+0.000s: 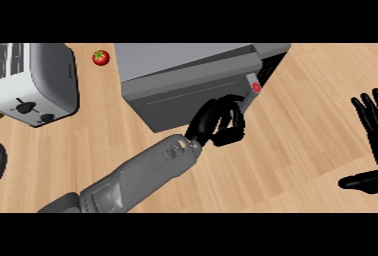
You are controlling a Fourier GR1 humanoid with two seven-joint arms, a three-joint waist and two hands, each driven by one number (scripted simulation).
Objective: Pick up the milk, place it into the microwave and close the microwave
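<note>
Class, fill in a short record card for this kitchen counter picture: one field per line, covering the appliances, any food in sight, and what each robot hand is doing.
surface: wooden counter
microwave: grey microwave at top centre, door nearly shut against the front
toaster: toaster at the left edge
food: tomato between toaster and microwave
milk: not visible
left hand: left hand, fingers curled, against the microwave's front near its right end
right hand: right hand, open, resting at the right edge
</note>
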